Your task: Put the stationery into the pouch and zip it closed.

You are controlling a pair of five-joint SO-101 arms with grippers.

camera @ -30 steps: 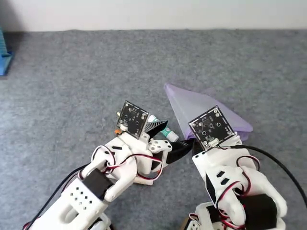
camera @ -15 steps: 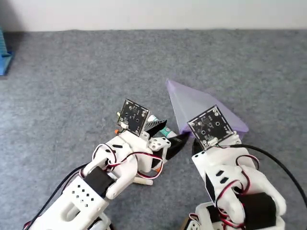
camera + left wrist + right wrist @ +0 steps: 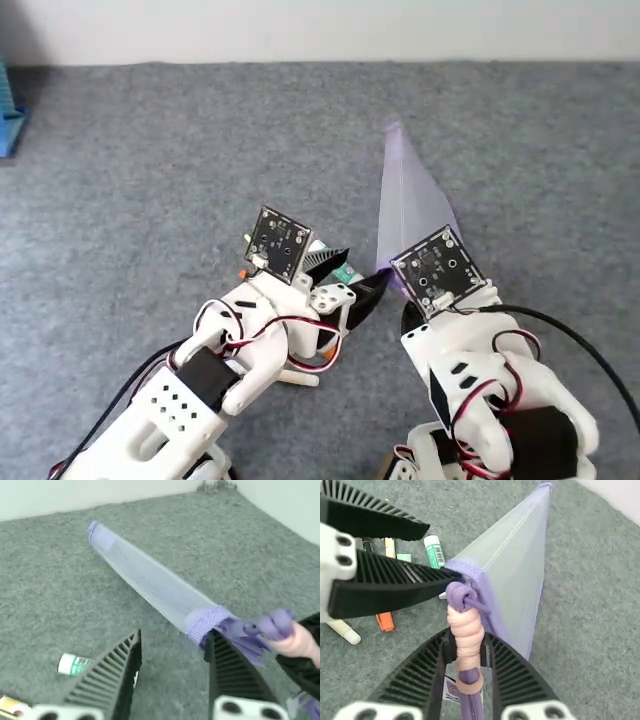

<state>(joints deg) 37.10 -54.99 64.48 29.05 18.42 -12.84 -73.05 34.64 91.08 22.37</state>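
The lilac mesh pouch [image 3: 405,200] stands on edge and slants away from both arms, long and narrow in the left wrist view [image 3: 150,580]. My right gripper [image 3: 466,637] is shut on the pouch's pink-and-purple zipper pull cord [image 3: 464,622]. My left gripper [image 3: 172,637] is open right beside the pouch's near corner [image 3: 210,622], and one of its black fingers [image 3: 390,587] touches that corner. Loose on the carpet lie a green-and-white glue stick [image 3: 435,550], an orange marker [image 3: 385,622] and a cream pen [image 3: 342,630].
Grey carpet [image 3: 150,150] covers the table, with open room to the left and behind the pouch. A blue object [image 3: 8,120] sits at the far left edge. A pale wall [image 3: 320,30] runs along the back.
The pouch has turned from lying flat to standing on edge, and its far end has swung away from the arms. The left arm shifted slightly; the right gripper kept its hold.
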